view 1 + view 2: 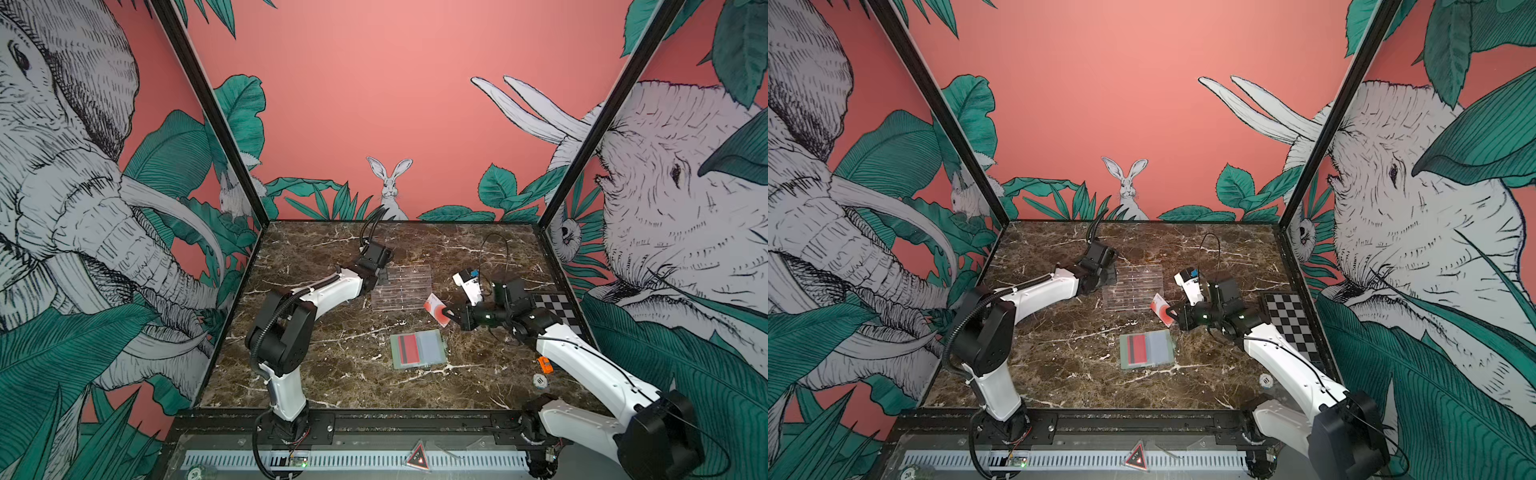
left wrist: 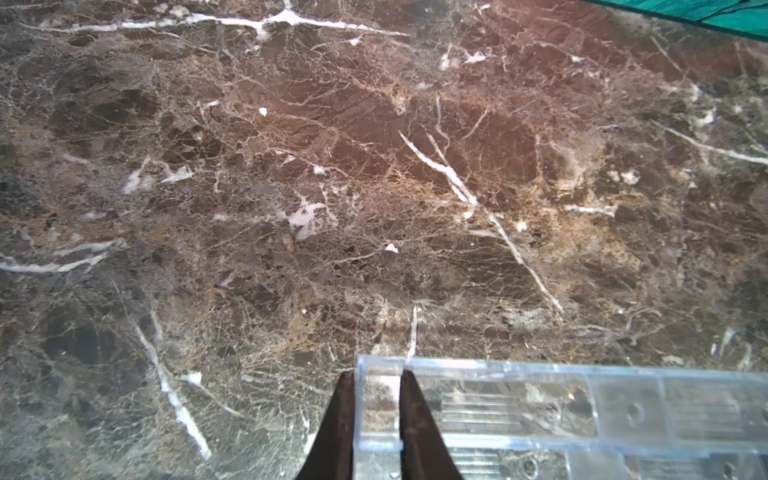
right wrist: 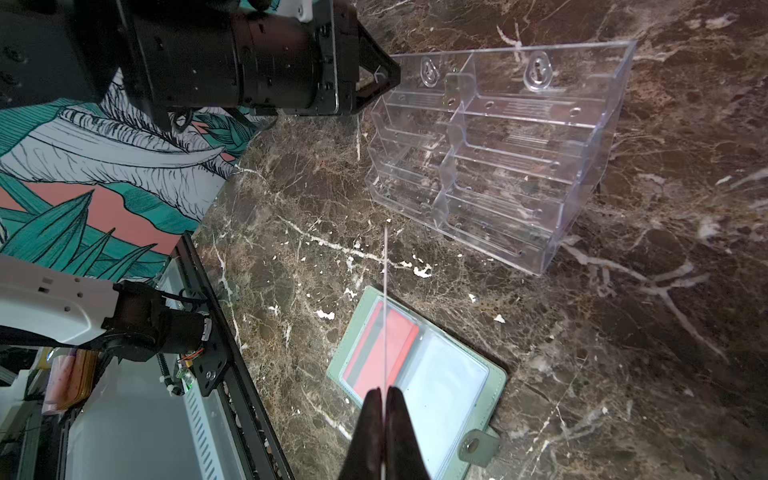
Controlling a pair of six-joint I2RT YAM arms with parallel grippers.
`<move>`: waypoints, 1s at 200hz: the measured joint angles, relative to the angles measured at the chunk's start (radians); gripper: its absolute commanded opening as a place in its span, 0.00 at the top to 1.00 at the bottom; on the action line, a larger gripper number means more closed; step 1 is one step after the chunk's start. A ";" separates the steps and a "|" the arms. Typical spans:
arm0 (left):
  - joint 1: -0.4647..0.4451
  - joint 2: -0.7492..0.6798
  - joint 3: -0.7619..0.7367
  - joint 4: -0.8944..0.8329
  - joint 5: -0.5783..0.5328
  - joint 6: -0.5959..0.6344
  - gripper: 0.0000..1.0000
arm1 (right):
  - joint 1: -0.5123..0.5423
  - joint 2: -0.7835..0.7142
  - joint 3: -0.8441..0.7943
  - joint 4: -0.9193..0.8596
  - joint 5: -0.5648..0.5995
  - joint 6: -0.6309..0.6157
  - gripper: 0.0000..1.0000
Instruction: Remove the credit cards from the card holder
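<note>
right wrist | credit card edge-on, pinched between right jaws

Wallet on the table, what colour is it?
Pale green; the wallet shows best in the right wrist view.

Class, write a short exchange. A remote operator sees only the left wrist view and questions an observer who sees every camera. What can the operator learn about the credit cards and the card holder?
Operator: I see only marble and a corner of the clear stand. Where is the card holder, and is any card inside it?
Observer: The card holder lies open in front of the stand, with a red card in one sleeve.
Operator: What is the right claw doing?
Observer: The right claw is shut on a white card with a red-orange circle.
</note>
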 measured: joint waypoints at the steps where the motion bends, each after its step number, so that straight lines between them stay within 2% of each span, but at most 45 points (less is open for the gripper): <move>1: 0.000 0.000 -0.001 0.001 0.000 0.000 0.83 | 0.000 0.000 0.000 0.001 0.000 0.000 1.00; 50: 0.000 -0.002 -0.021 0.045 0.003 -0.001 0.80 | 0.018 0.010 -0.013 0.042 0.015 -0.006 1.00; 105: -0.001 -0.002 -0.040 0.077 0.025 -0.012 0.70 | 0.019 0.013 -0.014 0.068 0.020 -0.021 1.00; 113: -0.001 -0.002 -0.042 0.079 0.028 -0.013 0.67 | 0.019 0.013 -0.014 0.072 0.020 -0.023 1.00; 141: -0.001 -0.003 -0.046 0.087 0.039 -0.018 0.45 | 0.019 0.012 -0.017 0.075 0.020 -0.036 1.00; 166: -0.001 -0.037 -0.063 0.093 0.054 -0.019 0.31 | 0.020 0.004 -0.017 0.075 0.024 -0.050 1.00; 200: -0.001 -0.186 -0.092 0.110 0.087 -0.022 0.20 | 0.020 -0.029 -0.017 0.084 0.042 -0.056 1.00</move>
